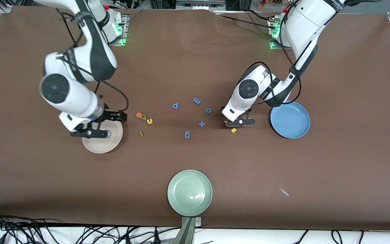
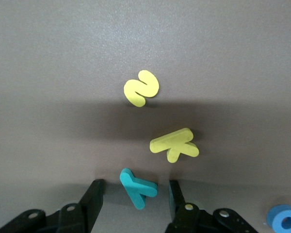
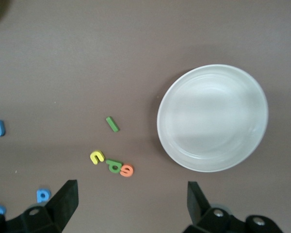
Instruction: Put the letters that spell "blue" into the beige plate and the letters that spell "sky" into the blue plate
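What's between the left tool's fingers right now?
The teal "y" lies on the table between the left tool's two fingers, neither visibly touching it, as the left wrist view shows. The yellow "k" and "s" lie outside them.

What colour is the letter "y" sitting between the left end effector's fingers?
Teal. The "y" shows best in the left wrist view, between the left end effector fingers, near two yellow letters.

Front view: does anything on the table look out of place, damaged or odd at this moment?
One thing: a small pale scrap lies on the brown table, nearer the camera than the blue plate, and belongs to no letter group. What it is cannot be told. The beige plate and green plate sit flat.
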You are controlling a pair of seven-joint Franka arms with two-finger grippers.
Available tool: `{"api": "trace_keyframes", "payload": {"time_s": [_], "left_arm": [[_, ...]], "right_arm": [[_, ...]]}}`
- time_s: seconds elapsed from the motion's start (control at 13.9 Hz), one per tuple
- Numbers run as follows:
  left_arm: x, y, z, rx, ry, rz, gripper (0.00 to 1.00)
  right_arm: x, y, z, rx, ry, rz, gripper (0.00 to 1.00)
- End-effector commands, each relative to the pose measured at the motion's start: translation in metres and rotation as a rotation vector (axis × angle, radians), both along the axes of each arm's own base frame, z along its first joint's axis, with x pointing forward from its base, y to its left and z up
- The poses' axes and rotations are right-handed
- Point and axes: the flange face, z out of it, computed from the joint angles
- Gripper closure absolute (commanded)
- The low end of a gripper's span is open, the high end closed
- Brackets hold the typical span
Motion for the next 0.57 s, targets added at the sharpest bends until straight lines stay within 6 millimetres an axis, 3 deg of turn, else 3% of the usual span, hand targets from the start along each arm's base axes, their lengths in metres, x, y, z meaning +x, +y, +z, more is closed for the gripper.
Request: {"api": "trace_keyframes", "payload": {"time_s": [0.0,0.22,0.5], "left_arm": [[0.0,0.003,-0.005,0.011,-0.023,-0.007,0.46],[0.002,0.002,-0.002,-0.004,-0.04,-0.004,0.7],[0.008,0.012,0.002,-0.001,-0.048,0.007,0.77]], "right_arm": [[0.006,0.001,-0.022,0.009,-0.029,-0.037,0.01],[0.018,0.006,-0.049,0.014,-0.078,-0.018,0.01],[0.015,0.028,-0.087,0.02,-0.07,0.08,0.0]]}}
